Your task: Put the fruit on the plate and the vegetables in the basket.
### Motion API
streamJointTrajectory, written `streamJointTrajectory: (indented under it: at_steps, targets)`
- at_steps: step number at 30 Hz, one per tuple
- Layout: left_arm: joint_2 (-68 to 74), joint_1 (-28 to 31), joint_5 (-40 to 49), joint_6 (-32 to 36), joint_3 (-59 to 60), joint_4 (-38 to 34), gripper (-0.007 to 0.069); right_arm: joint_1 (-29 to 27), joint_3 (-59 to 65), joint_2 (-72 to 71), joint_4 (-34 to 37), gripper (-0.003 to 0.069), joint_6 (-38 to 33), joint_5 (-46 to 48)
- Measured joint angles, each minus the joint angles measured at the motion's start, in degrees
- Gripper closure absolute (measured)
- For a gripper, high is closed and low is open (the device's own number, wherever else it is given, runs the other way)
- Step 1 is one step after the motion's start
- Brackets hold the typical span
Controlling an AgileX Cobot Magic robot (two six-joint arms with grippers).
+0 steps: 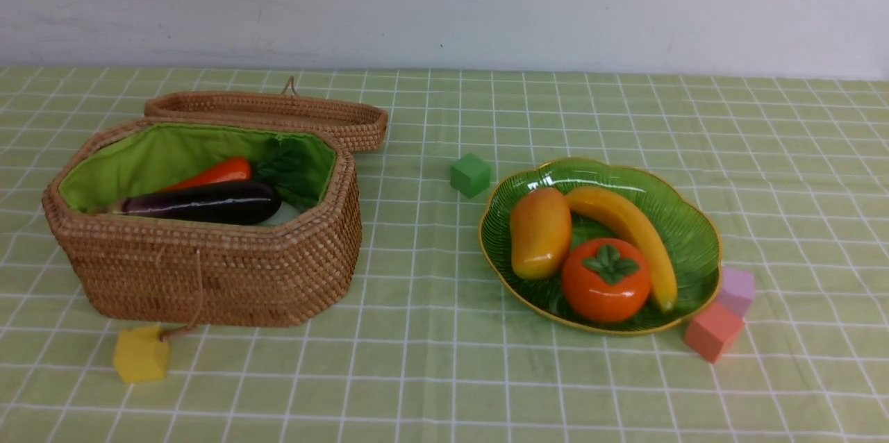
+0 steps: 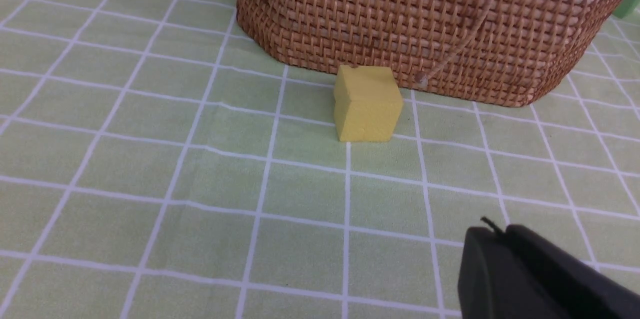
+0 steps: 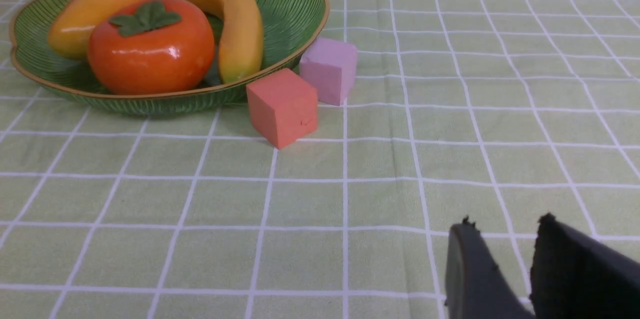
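The wicker basket (image 1: 208,269) stands open at the left, its lid (image 1: 278,113) lying behind it. Inside lie the purple eggplant (image 1: 208,201), the red pepper (image 1: 215,172) and the radish's green leaves (image 1: 292,169); the cucumber is hidden. The green plate (image 1: 680,221) at the right holds the mango (image 1: 540,231), banana (image 1: 632,228) and persimmon (image 1: 605,280). Neither gripper shows in the front view. My left gripper (image 2: 495,231) is shut and empty, low over the cloth in front of the basket (image 2: 425,19). My right gripper (image 3: 505,224) is slightly open and empty, well short of the plate (image 3: 290,4).
A yellow cube (image 1: 141,354) sits against the basket's front beside its cord. A green cube (image 1: 470,174) lies between basket and plate. A salmon cube (image 1: 712,332) and a lilac cube (image 1: 736,290) touch the plate's near right edge. A checked green cloth covers the table.
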Motion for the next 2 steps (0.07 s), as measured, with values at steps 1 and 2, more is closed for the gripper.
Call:
streamJointTrajectory:
  at_steps: [1, 2]
  targets:
    - [0.0, 0.0, 0.0, 0.0, 0.0, 0.0, 0.0605, 0.0, 0.0, 0.0, 0.0, 0.0457, 0.0, 0.0]
    - [0.0, 0.0, 0.0, 0.0, 0.0, 0.0, 0.0605, 0.0, 0.0, 0.0, 0.0, 0.0456, 0.0, 0.0]
